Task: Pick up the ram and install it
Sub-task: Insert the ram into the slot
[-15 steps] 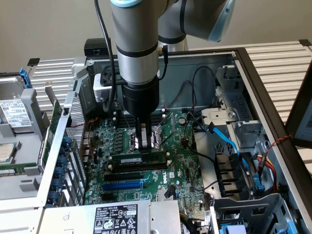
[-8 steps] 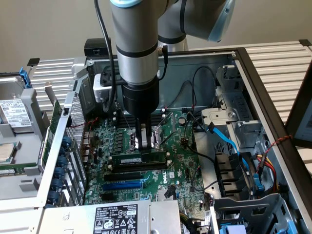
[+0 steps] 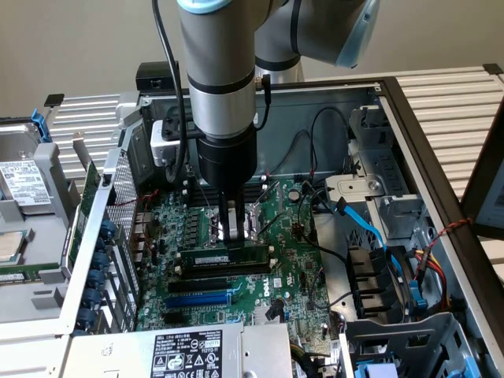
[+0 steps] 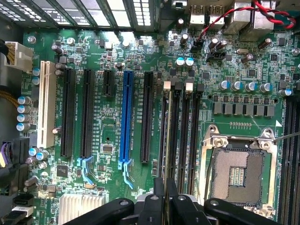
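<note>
The ram (image 3: 224,257), a long dark-green stick with a white label, stands on its long edge across the motherboard (image 3: 291,276), over the black memory slots. My gripper (image 3: 234,236) comes straight down onto the middle of its top edge, shut on it. In the wrist view the ram (image 4: 163,154) shows edge-on as a thin dark line. It runs out from between my gripper (image 4: 165,194) fingers, in line with the memory slot (image 4: 169,136) nearest the black expansion slots. Whether it sits down in the slot I cannot tell.
The board lies inside an open computer case (image 3: 409,118). A blue slot (image 4: 125,117) and black expansion slots lie beside the ram; the open processor socket (image 4: 236,171) is on the other side. Blue and black cables (image 3: 370,228) and drive bays crowd the exterior view's right. A power supply (image 3: 189,354) is in front.
</note>
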Robot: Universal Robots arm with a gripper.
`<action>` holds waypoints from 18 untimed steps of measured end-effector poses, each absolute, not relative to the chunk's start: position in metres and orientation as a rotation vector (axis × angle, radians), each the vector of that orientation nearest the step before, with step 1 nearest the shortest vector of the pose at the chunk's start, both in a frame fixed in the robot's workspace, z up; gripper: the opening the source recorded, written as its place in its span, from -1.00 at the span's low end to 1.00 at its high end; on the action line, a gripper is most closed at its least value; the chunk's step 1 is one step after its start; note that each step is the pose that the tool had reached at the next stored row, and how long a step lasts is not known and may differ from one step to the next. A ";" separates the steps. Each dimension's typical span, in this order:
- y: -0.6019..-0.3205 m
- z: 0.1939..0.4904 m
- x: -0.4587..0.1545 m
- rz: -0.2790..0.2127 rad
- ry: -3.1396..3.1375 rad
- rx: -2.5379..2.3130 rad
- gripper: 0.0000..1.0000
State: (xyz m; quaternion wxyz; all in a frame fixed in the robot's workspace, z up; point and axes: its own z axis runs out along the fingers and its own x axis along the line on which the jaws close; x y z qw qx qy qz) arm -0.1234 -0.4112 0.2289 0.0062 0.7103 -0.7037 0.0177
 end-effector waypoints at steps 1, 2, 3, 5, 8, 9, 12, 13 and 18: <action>-0.411 0.229 -0.123 0.055 -2.202 2.223 -0.73; -0.411 0.229 -0.123 0.055 -2.202 2.223 -0.73; -0.411 0.229 -0.123 0.055 -2.202 2.223 -0.73; -0.411 0.229 -0.123 0.055 -2.202 2.223 -0.73; -0.411 0.229 -0.123 0.056 -2.202 2.223 -0.73; -0.412 0.229 -0.123 0.056 -2.202 2.223 -0.73; -0.412 0.229 -0.123 0.056 -2.202 2.223 -0.73; -0.412 0.229 -0.123 0.057 -2.202 2.223 -0.73; -0.412 0.229 -0.123 0.060 -2.202 2.223 -0.73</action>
